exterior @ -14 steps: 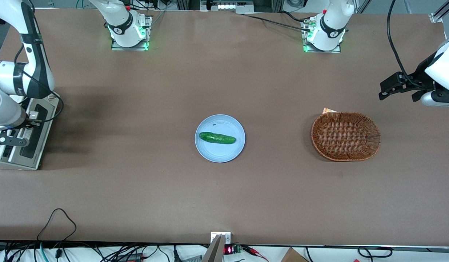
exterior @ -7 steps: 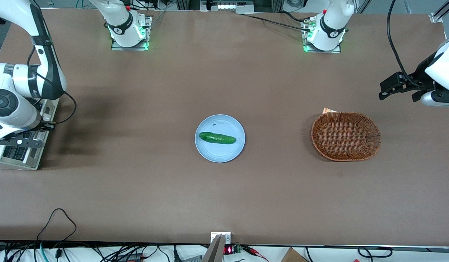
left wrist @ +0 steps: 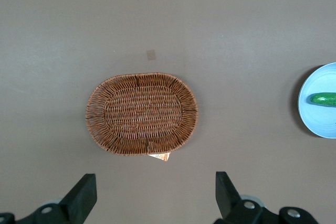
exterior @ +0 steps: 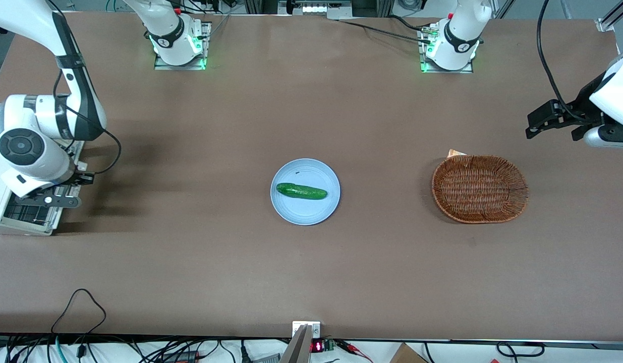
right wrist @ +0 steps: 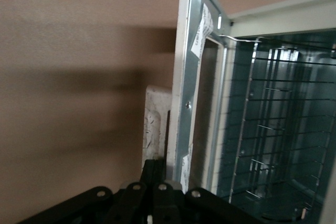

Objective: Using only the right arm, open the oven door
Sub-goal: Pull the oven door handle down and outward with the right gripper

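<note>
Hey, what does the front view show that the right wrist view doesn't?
Only the front view shows the blue plate with the cucumber and the wicker basket. Both views show the wire rack inside the oven. Both show the oven door swung partly open, with the gripper at its handle edge.

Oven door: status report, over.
Gripper at handle edge of oven door. Door open, wire rack exposed inside oven. Plate with cucumber well clear, mid-table.
</note>
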Tool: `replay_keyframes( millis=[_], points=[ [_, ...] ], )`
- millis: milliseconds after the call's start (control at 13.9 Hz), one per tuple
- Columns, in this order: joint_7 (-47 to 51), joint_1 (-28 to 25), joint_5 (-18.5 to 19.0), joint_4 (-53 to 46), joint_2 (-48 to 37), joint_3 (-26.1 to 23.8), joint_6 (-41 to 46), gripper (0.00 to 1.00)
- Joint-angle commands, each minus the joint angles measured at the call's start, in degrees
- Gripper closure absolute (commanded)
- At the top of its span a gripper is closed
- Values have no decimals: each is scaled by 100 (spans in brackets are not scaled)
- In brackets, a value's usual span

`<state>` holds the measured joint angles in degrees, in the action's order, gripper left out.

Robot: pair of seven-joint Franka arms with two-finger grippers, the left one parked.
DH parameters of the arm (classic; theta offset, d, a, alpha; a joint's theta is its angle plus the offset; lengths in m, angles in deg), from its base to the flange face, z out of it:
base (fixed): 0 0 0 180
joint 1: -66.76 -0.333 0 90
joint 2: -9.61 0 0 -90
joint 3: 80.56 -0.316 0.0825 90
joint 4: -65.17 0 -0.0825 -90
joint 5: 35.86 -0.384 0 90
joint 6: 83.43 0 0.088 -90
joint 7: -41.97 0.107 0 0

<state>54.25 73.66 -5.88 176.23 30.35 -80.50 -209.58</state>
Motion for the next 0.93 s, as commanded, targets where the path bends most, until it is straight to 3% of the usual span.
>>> replay_keyframes(
  millis=[0, 862],
  points=[
    [3, 215, 262, -85, 606, 197, -481, 100],
    [56, 215, 262, -112, 976, 126, -604, 100]
  ],
)
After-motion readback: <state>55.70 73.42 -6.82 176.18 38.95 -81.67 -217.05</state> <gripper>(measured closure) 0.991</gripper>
